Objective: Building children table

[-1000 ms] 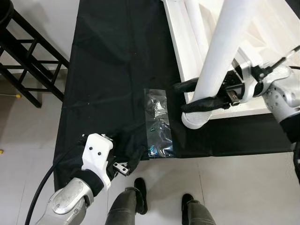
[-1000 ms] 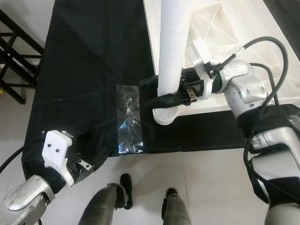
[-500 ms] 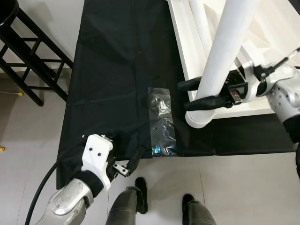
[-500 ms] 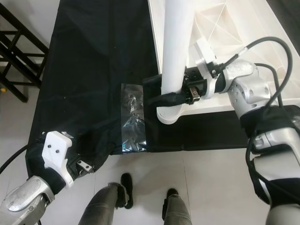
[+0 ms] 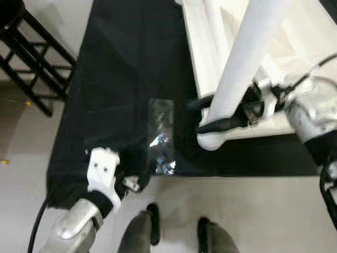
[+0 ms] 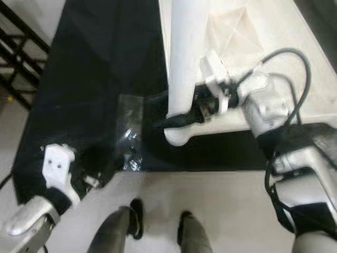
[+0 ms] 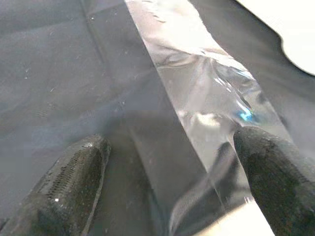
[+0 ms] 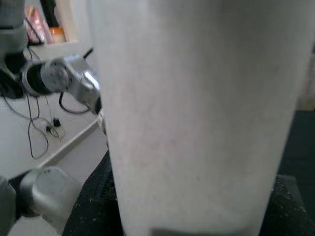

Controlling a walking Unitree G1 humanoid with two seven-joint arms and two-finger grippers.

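Right pincer (image 6: 176, 115): it is closed around the white leg (image 6: 185, 58), low down near the rounded foot; one black finger lies on each side of the leg.
White leg: it stands tilted, the foot resting at the corner of the upturned white tabletop (image 6: 253, 37). Whether it is already seated in its socket I cannot tell.
Tabletop: it lies upside down on the black cloth (image 5: 121, 68), which is spread over a raised table.
Left pincer (image 7: 172, 184): its fingers are spread wide and hold nothing. It hovers low over the cloth, with the clear plastic bag (image 5: 161, 138) between the two fingertips.
Plastic bag: it is flat on the cloth, just beside the corner of the tabletop. Small parts seem to be inside, but they are too blurred to name.
Person: two legs and dark shoes (image 5: 152, 231) stand on the floor at the near edge of the cloth.
Risk, leg: the grip is low and the leg is long, so it may lean and slip out of the corner, or fall toward the person.
Risk, bag: the film is thin and smooth; the fingers may pinch the cloth with it, or slide off.
Risk, view: the head pictures are blurred, so aiming is less sure.
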